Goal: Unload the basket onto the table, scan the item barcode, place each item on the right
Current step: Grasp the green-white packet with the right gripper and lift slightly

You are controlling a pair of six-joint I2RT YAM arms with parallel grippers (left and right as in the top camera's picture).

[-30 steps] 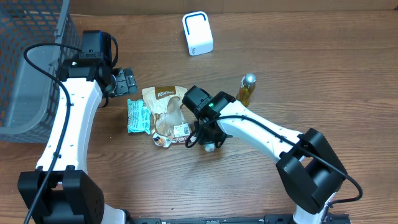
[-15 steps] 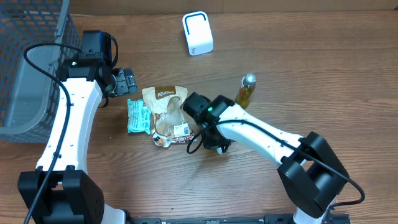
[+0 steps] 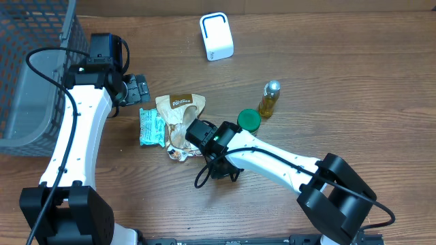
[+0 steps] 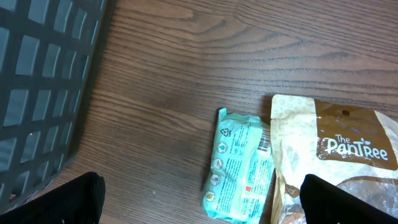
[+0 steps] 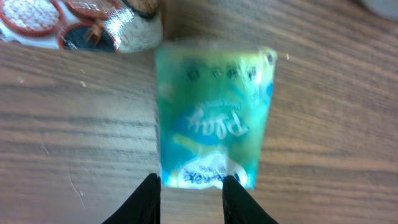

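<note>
Left wrist: "PanTree" pouch [image 4: 348, 149]; left pincer [image 4: 199, 199] wide open, right pincer [image 5: 189, 194] slightly apart.

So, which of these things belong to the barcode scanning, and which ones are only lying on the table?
For the job:
- white box, probably the scanner
- green packet, lying at the right gripper, probably the item

Only lying about:
- PanTree bag
- teal pack
- oil bottle
- round green lid
- grey basket
</note>
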